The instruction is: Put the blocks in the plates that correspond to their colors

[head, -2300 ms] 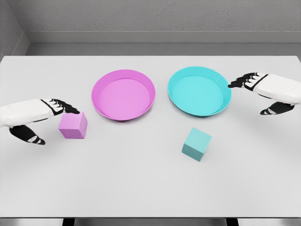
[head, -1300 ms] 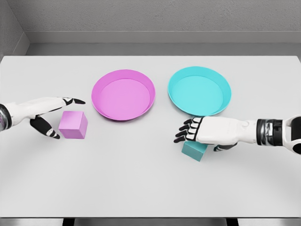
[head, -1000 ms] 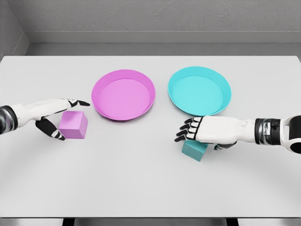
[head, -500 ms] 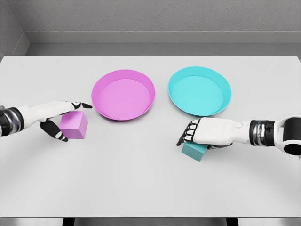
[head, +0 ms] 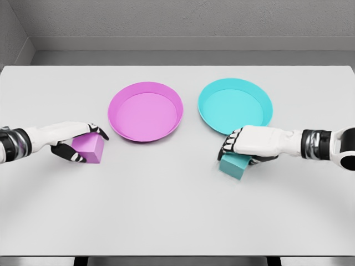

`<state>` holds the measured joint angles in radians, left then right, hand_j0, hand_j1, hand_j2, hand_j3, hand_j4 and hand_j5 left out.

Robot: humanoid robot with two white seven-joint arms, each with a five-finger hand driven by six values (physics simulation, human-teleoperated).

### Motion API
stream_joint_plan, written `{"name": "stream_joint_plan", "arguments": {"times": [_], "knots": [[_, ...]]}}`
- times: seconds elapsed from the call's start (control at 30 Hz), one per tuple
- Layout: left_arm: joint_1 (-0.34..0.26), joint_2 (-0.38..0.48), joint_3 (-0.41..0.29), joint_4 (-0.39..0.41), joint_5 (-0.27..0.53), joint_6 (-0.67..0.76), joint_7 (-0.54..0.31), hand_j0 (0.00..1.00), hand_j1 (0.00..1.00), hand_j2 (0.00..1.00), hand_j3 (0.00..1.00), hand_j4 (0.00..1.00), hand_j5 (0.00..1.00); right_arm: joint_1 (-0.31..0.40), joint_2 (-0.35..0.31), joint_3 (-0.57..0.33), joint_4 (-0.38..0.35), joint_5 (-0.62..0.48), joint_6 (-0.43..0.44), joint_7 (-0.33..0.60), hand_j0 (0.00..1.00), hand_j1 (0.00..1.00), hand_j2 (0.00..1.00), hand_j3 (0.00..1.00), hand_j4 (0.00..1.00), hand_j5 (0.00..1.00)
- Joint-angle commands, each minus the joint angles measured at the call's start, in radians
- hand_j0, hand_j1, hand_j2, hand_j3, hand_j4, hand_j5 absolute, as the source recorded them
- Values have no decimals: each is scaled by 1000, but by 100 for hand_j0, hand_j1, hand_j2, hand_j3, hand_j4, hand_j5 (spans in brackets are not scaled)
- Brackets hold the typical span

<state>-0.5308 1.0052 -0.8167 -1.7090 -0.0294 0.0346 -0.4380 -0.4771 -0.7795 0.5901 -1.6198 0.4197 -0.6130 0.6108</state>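
At left centre, the left robot hand (head: 77,137) clamps the pink block (head: 90,148) on the counter (head: 166,205), near the pink plate (head: 145,111). Right of centre, the right robot hand (head: 244,143) clamps the teal block (head: 235,166), just below the teal plate (head: 235,106).

Two plates, pink (head: 145,112) and cyan (head: 235,107); two blocks, pink (head: 90,149) and cyan (head: 234,167).
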Motion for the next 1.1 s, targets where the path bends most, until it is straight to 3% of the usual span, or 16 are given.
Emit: {"name": "stream_joint_plan", "arguments": {"times": [0.0, 0.17, 0.27, 0.37, 0.43, 0.47, 0.5, 0.53, 0.63, 0.73, 0.8, 0.87, 0.93, 0.97, 1.03, 1.07], "knots": [[0, -3, -7, 0, 2, -4, -5, 51, 51, 51, 51, 51, 51, -2, 0, -33, 23, -82, 2, 0, 63, 63, 63, 63, 63, 63], [-14, 0, -7, 0, 3, -4, -5, 48, 48, 48, 48, 48, 48, -6, 0, -130, 83, -239, 2, 0, 63, 63, 63, 63, 63, 63], [-32, 3, -5, 0, 5, -8, -5, 48, 48, 48, 48, 48, 48, -46, 6, -159, 189, -317, 2, 0, 63, 63, 63, 63, 63, 63], [-52, 13, -4, -1, 8, -12, -5, 48, 48, 48, 48, 48, 48, -132, 97, -158, 278, -331, 2, 0, 63, 63, 63, 63, 63, 63], [-66, 7, -5, -1, 9, -33, -5, 40, 40, 40, 40, 40, 40, -189, 152, -156, 322, -320, 2, 0, 63, 63, 63, 63, 63, 63], [-72, 1, -5, -4, 11, -38, -5, 40, 40, 40, 40, 40, 40, -235, 180, -156, 365, -318, 2, 0, 66, 66, 66, 66, 66, 66], [-89, -8, -5, -4, 11, -38, -7, 40, 40, 40, 40, 40, 40, -245, 198, -154, 391, -311, 2, 0, 95, 95, 95, 95, 95, 95], [-101, -22, -7, -4, 11, -38, -7, 40, 40, 40, 40, 40, 40, -245, 197, -159, 394, -271, 2, 0, 100, 100, 100, 100, 100, 100], [-153, -60, -9, -4, 13, -35, -7, 40, 40, 40, 40, 40, 40, -236, 194, -210, 495, -252, 2, 0, 100, 100, 100, 100, 100, 100], [-210, -123, -9, 0, 9, -22, -11, 40, 40, 40, 40, 40, 40, -216, 175, -262, 501, -253, 2, 0, 100, 100, 100, 100, 100, 100], [-239, -169, -9, 11, 5, 25, -13, 40, 40, 40, 40, 40, 40, -209, 160, -263, 547, -254, 2, 0, 100, 100, 100, 100, 100, 100], [-279, -256, -9, 100, -6, 34, -33, 41, 41, 41, 41, 41, 41, -213, 157, -299, 649, -251, 2, 0, 100, 100, 100, 100, 100, 100], [-290, -401, -13, 239, -136, 34, -47, 43, 43, 43, 43, 43, 43, -213, 98, -299, 661, -251, 2, 0, 100, 100, 100, 100, 100, 100], [-290, -451, -15, 301, -158, 30, -47, 44, 44, 44, 44, 44, 44, -213, 92, -299, 661, -249, 2, 0, 100, 100, 100, 100, 100, 100], [-290, -485, -30, 347, -184, 25, -45, 44, 44, 44, 44, 44, 44, -212, 95, -297, 655, -228, 2, 0, 100, 100, 100, 100, 100, 100], [-290, -487, -30, 347, -184, 24, -45, 52, 52, 52, 52, 52, 52, -213, 94, -297, 653, -228, 2, 0, 100, 100, 100, 100, 100, 100]]}}
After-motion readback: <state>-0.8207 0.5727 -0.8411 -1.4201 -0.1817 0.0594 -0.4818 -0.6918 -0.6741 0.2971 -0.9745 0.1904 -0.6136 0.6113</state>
